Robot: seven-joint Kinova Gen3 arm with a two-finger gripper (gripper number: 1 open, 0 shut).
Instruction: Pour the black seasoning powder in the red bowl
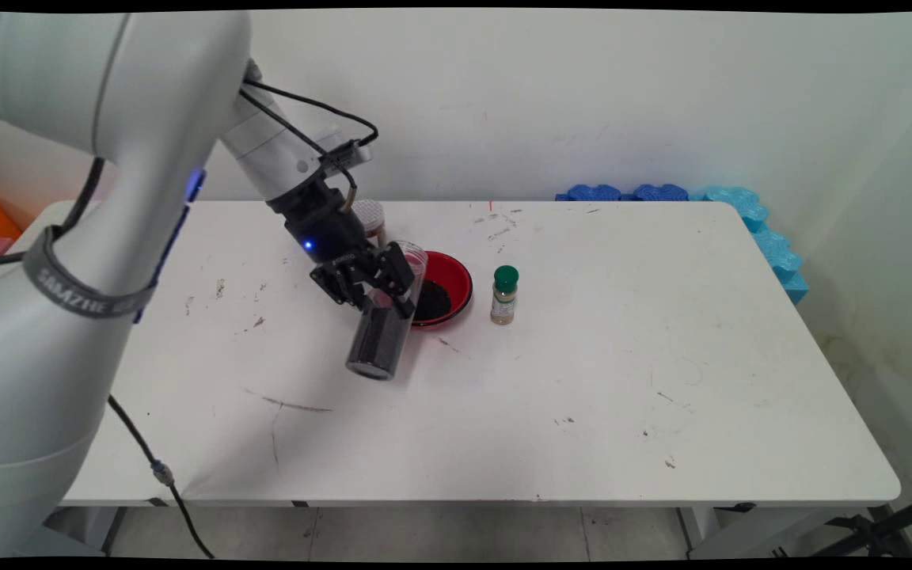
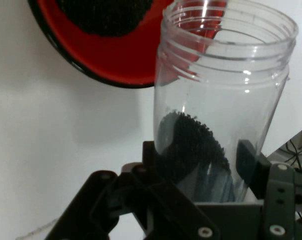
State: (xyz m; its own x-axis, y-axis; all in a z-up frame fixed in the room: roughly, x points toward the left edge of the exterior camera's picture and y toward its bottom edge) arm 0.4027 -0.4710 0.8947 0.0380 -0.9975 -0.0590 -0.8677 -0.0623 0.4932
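The tool (image 1: 377,286) is clamped on a clear plastic jar (image 1: 387,317) part-filled with dark grains, held tilted just at 9 o'clock of the red bowl (image 1: 456,297); a green-capped spice bottle (image 1: 504,295) stands at the bowl's 3 o'clock on the surface (image 1: 662,356). A firm mid-body grip suits it

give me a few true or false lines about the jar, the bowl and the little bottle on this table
1. The pincer grips a clear jar. True.
2. The jar is completely empty. False: dark grains sit in its lower end.
3. The red bowl holds dark grains. True.
4. The small bottle has a red cap. False: its cap is green.
5. The small bottle lies on its side. False: it stands upright on the table, right of the bowl.
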